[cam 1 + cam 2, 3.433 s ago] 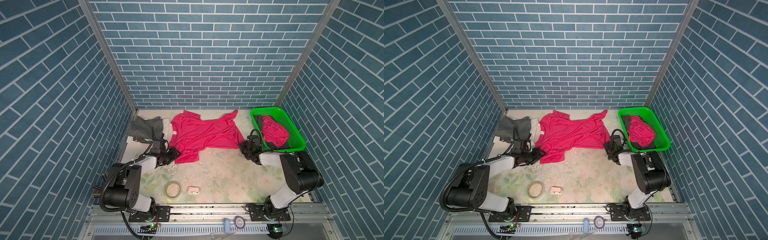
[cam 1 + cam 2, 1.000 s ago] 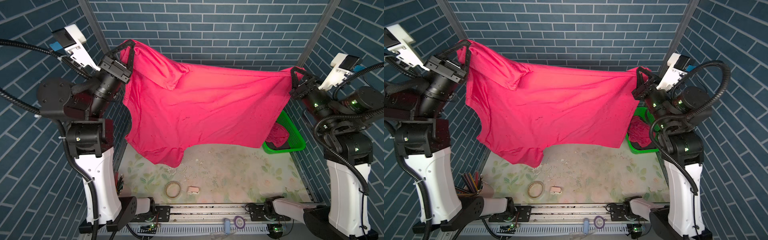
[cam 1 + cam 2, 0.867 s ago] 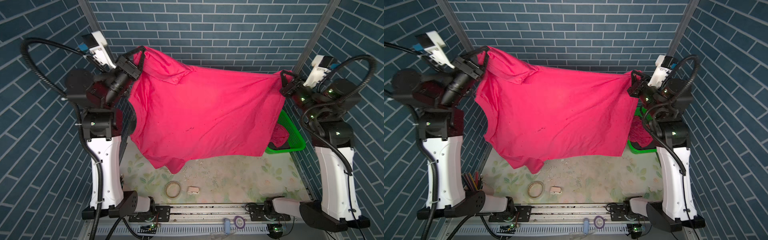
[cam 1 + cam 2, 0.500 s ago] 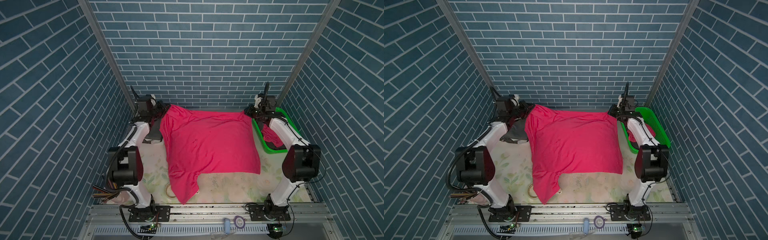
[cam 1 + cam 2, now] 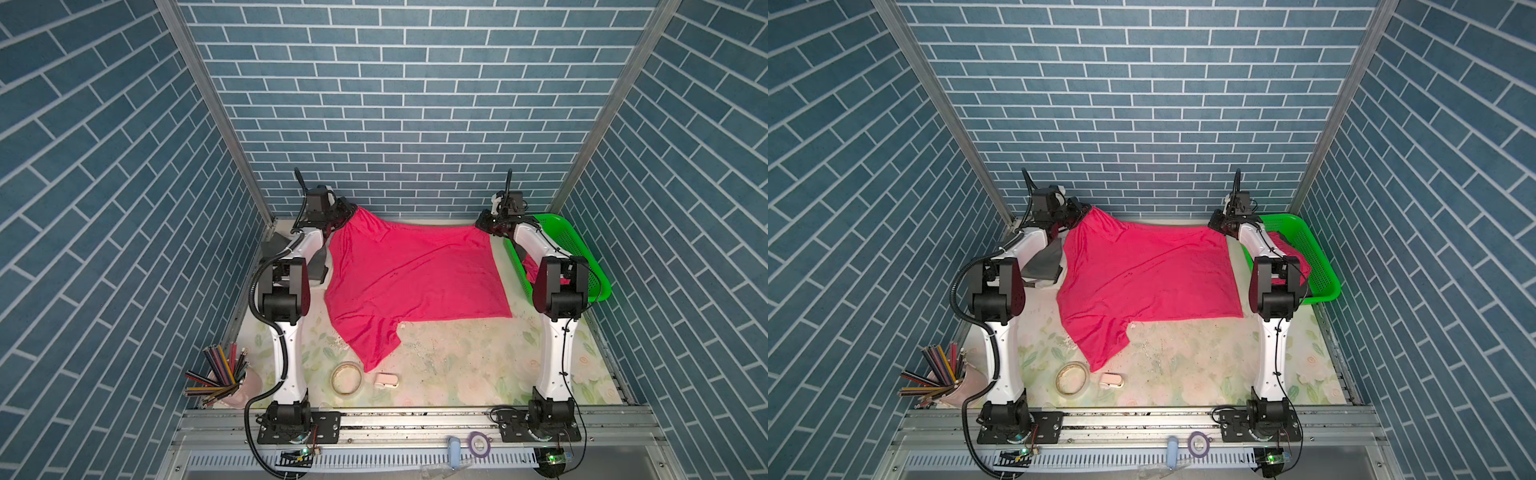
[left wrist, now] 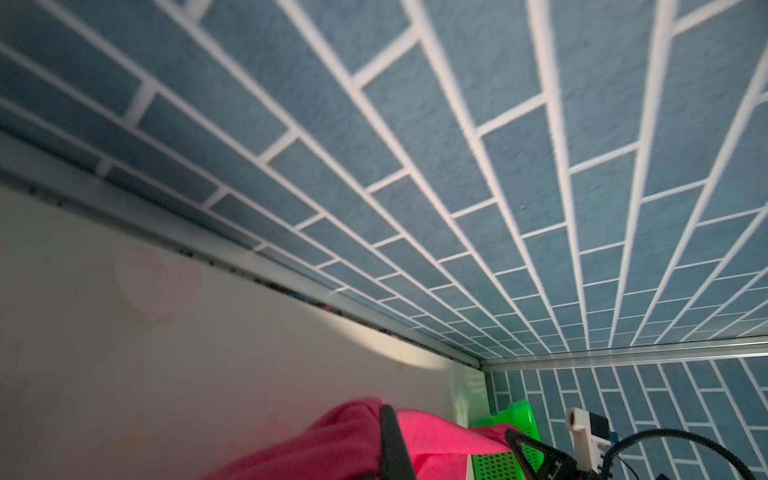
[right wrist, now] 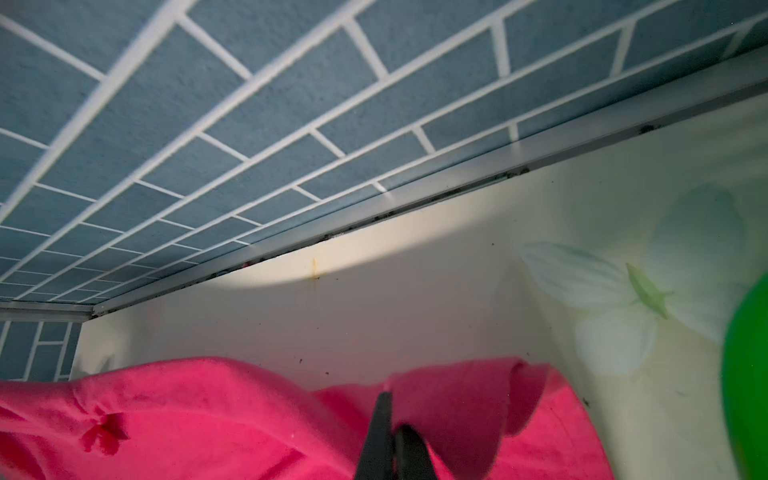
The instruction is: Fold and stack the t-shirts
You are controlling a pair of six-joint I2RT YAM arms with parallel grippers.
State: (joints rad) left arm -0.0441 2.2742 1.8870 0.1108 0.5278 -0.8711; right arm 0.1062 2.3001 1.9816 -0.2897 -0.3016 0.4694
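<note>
Spreading in hand: my left gripper (image 5: 350,210) and right gripper (image 5: 483,223) clamp the shirt (image 5: 415,274) at its far corners; next I'd release.

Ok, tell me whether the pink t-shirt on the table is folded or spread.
Spread: the pink t-shirt lies open, unfolded, far corners held by left claw and right claw.

Matt cloth t-shirt (image 5: 415,274), plastic basket (image 5: 578,244)

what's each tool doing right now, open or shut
left tool: shut on the pink shirt, far left corner
right tool: shut on the same shirt, far right corner
</note>
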